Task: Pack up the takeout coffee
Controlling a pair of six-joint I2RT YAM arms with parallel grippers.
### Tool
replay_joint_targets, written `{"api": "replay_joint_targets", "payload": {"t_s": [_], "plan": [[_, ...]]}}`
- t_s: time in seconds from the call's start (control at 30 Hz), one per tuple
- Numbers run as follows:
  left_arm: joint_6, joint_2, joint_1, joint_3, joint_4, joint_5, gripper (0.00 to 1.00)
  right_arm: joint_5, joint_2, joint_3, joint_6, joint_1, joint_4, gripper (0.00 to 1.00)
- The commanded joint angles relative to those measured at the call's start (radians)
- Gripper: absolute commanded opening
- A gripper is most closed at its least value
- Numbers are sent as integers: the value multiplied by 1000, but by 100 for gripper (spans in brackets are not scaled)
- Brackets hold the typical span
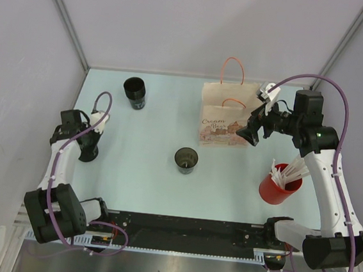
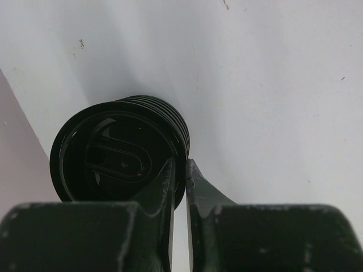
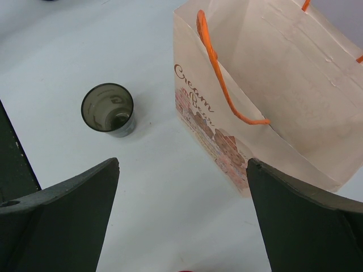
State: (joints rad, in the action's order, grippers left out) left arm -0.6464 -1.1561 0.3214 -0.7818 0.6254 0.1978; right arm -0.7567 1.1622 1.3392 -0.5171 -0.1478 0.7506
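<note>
A stack of black ribbed lids (image 2: 122, 150) stands at the table's left (image 1: 88, 153). My left gripper (image 2: 180, 170) reaches down onto it (image 1: 91, 139), one finger inside the top lid's rim and the other outside, pinched nearly together on that rim. A black cup (image 1: 135, 93) stands at the back left and a grey see-through cup (image 1: 186, 159) in the middle (image 3: 108, 107). The paper bag (image 1: 225, 121) with orange handles stands upright and open (image 3: 266, 73). My right gripper (image 1: 249, 131) hangs wide open and empty beside the bag's right front corner (image 3: 184, 170).
A red cup (image 1: 276, 187) with white stirrers stands at the right, under the right arm. Grey walls close in the table on the left, back and right. The arms' black base rail (image 1: 185, 229) runs along the near edge.
</note>
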Motion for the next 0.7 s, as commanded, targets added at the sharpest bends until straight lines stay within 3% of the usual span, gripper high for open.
{"api": "replay_joint_targets", "payload": {"t_s": [0.0, 0.43, 0.67], "plan": [[7, 45, 10, -53, 14, 29, 12, 0, -7, 2, -3, -4, -10, 100], [31, 125, 10, -83, 25, 25, 9, -1, -1, 3, -1, -4, -10, 100], [36, 153, 10, -189, 89, 89, 7, -3, -9, 3, 0, -4, -14, 100]]}}
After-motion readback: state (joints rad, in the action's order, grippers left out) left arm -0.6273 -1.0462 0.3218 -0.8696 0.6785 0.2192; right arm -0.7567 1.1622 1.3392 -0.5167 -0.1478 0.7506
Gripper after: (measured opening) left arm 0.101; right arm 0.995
